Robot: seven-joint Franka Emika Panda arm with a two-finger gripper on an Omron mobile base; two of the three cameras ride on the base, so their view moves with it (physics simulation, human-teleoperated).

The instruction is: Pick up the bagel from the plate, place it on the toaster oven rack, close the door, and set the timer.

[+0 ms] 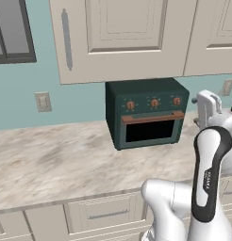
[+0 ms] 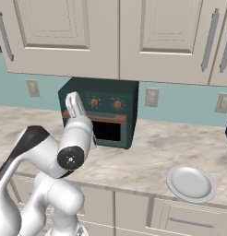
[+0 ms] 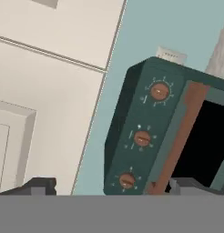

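Gripper (image 3: 111,185) jaws stood wide apart and held nothing; in the hand view the two dark finger tips rose at the lower edge, one before the cream cabinet (image 3: 45,91), the other before the oven's window. In the left base view the white hand was raised just right of the toaster oven (image 1: 147,113).

That oven was a dark green box with rounded corners, standing on the marbled beige counter (image 1: 52,155) against the teal wall (image 1: 19,103). The door (image 1: 151,129) was shut, a green frame around black glass, its long axis level, with a copper-brown bar handle (image 1: 152,117) along its upper edge. Through the dark glass I could not make out the rack or a bagel. Well to the right on the counter lay the plate (image 2: 191,183), round, white, smooth and bare. Three small copper-orange knobs sat in a row above the handle; the timer (image 1: 177,101) was the right-end one. Their marks were too small to read.
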